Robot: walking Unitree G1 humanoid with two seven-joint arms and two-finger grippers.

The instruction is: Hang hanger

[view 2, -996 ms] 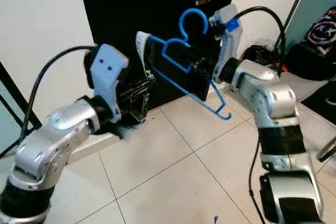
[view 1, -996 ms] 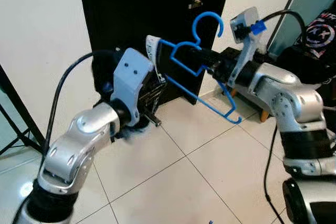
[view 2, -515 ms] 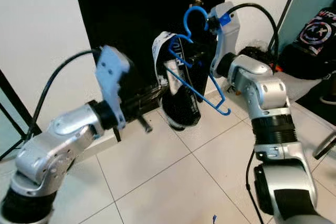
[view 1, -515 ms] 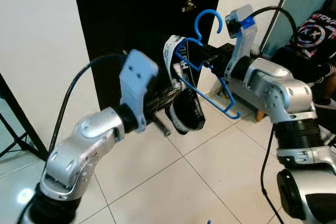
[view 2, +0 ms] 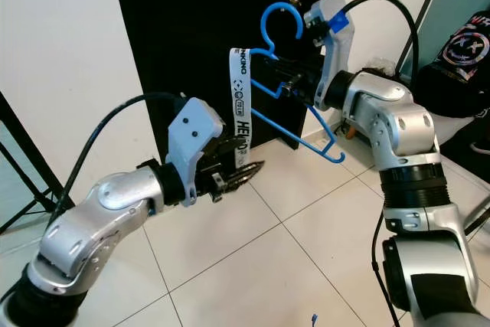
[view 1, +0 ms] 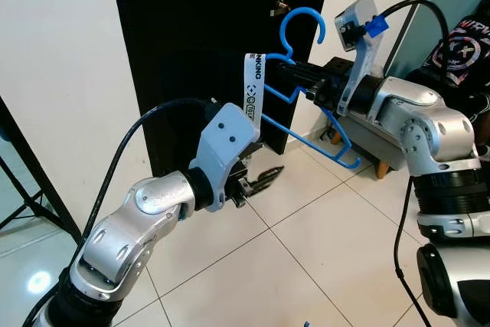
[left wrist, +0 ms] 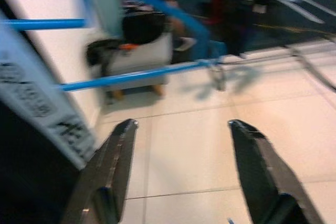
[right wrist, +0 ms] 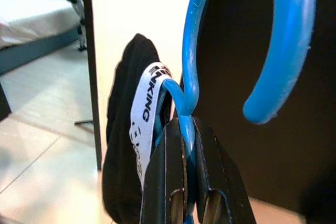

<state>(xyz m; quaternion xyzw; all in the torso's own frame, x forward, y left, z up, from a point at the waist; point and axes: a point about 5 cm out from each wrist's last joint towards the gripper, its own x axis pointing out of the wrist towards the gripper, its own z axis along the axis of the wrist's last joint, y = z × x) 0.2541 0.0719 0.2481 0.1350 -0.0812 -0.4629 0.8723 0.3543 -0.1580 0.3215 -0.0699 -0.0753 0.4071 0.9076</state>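
Blue hanger (view 1: 306,89) held aloft before black door (view 2: 191,28), neck pinched between closed fingers of right gripper (right wrist: 185,192). White-banded black garment (view 2: 240,112) draped beside grip. Left gripper (view 2: 246,170) spread, empty, below garment. Hanger judged light, stiff, slick plastic; neck hold best kept.

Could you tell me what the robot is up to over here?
The right gripper is clamped on the neck of a blue hanger, holding it up in front of a black door. A black garment with a white printed band hangs from the hanger. The left gripper is open just below it, holding nothing. The hanger is not yet hooked on anything.
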